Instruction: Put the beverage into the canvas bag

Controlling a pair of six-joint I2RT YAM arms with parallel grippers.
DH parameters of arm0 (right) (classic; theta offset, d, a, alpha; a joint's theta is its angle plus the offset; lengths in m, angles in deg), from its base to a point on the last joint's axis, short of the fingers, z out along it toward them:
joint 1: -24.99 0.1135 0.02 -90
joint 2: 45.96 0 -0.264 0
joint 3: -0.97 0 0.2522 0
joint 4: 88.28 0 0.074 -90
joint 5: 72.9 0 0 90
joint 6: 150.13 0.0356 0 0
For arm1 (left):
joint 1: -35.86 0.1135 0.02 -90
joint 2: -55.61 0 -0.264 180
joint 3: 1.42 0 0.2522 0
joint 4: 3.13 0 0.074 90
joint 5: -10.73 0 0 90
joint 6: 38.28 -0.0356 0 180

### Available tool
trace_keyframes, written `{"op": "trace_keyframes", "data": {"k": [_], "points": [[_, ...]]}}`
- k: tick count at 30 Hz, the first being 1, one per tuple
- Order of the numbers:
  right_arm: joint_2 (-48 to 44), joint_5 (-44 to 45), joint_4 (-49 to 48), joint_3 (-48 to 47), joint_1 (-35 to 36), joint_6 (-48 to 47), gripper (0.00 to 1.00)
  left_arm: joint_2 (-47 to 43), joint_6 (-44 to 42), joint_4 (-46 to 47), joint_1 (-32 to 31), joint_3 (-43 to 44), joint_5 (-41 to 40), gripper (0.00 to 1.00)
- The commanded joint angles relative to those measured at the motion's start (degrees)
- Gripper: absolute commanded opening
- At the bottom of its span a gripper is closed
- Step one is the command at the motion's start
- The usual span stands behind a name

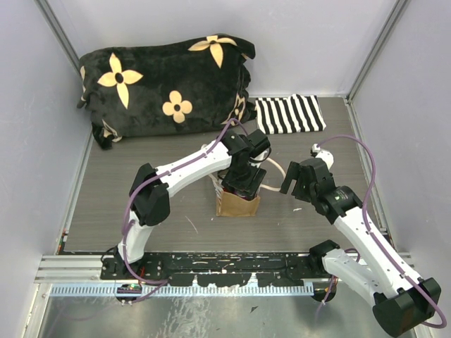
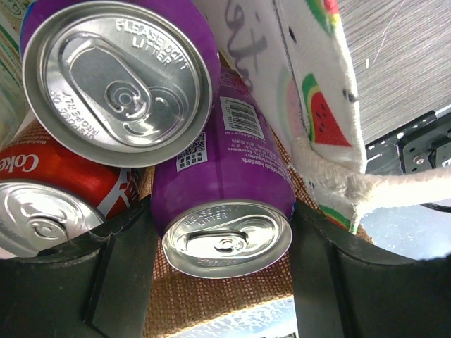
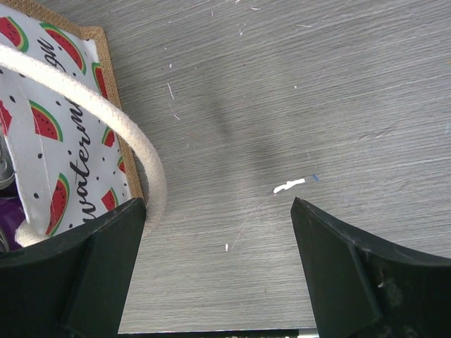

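Left gripper (image 2: pixel 223 229) around lower purple can (image 2: pixel 224 176)

The left arm (image 1: pixel 184 171) reaches from the near edge to the middle of the desk (image 1: pixel 106 211). The left tool (image 2: pixel 224 282) points down and its fingers (image 2: pixel 123 282) press both sides of a purple can (image 2: pixel 232 169). The right arm (image 1: pixel 363 236) bends inward; the right tool (image 3: pixel 218 274) stands wide apart and holds nothing.

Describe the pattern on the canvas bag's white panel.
Canvas bag: watermelon slices, black dots, script; best in right wrist view.
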Motion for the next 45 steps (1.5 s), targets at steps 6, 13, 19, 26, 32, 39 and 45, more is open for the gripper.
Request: {"op": "trace_keyframes", "data": {"k": [6, 13, 19, 26, 32, 39, 45], "points": [[-0.7, -0.1, -1.4, -0.3, -0.2, 0.4, 0.9, 0.3, -1.8, 1.5, -2.2, 1.1, 4.3, 0.83], [-0.5, -0.5, -1.8, -0.1, -0.2, 0.3, 0.9, -1.1, -2.8, 1.8, -3.0, 2.4, 5.1, 0.98], [0.0, -0.5, -1.9, -0.4, -0.3, 0.2, 0.9, -3.5, -4.1, 1.6, -3.4, 3.8, 5.1, 0.98], [1.4, -0.8, -2.4, -1.2, -0.2, -0.7, 0.9, -6.2, -5.3, 1.5, -3.8, 3.5, 4.7, 0.98], [2.4, -1.3, -3.1, -1.6, -0.2, -0.8, 0.9, -7.8, -6.4, 1.3, -3.8, 4.1, 3.4, 0.98], [3.0, -0.8, -3.3, -2.4, -0.2, -1.1, 0.9, -9.7, -9.2, 1.9, -3.7, 8.2, 2.0, 0.99], [5.3, -0.7, -3.4, -5.3, -0.2, -2.7, 0.9, -13.5, -11.0, 3.7, -1.6, 5.5, 4.0, 0.69]]}}
